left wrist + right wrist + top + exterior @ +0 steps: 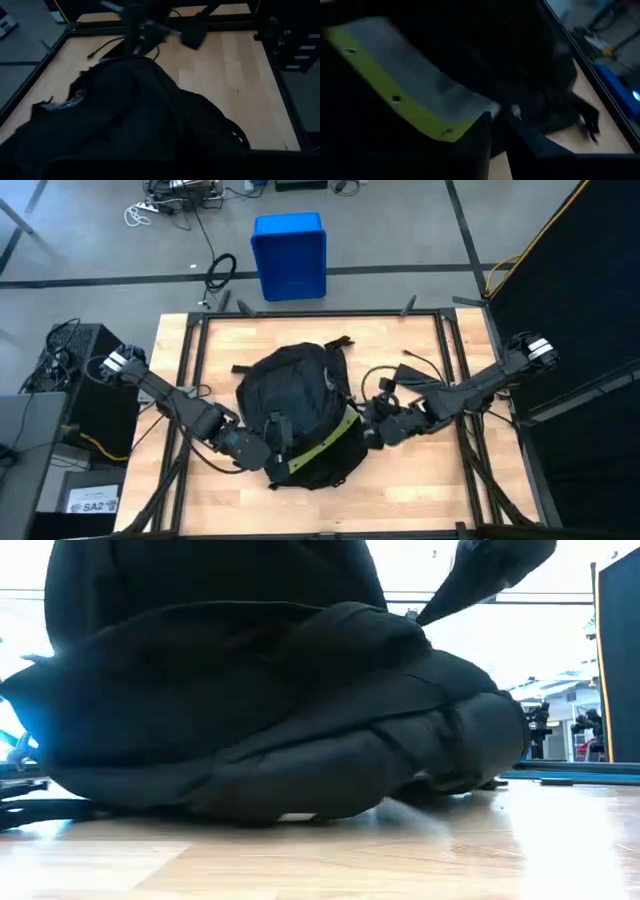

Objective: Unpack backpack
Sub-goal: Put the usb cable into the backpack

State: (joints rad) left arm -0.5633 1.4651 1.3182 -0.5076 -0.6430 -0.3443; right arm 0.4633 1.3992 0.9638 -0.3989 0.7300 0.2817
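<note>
- Grey workshop flooring is surrounding the wooden table [420, 470] in the high view, with a blue bin [289, 256] standing beyond its far edge. The backpack [290, 405] is lying in the middle of the table, a yellow-green strip [325, 445] running across its near part.
- Also from above, the left gripper [272, 442] is pressing against the backpack's near-left side, and the right gripper [368, 423] is meeting its right edge by the strip (whether either is clenching fabric cannot be told from here).
- Bright windows are glowing behind the low view, where the backpack [270, 710] is filling most of the picture and resting on the wood.
- Looking from the left wrist, the backpack [125, 125] is bulging close below; the other arm is showing blurred at the far side.
- Looking from the right wrist, two dark fingers [480, 145] are sitting nearly together at the edge of a grey panel with the yellow-green strip [390, 85]; whether they are pinching it cannot be told.
</note>
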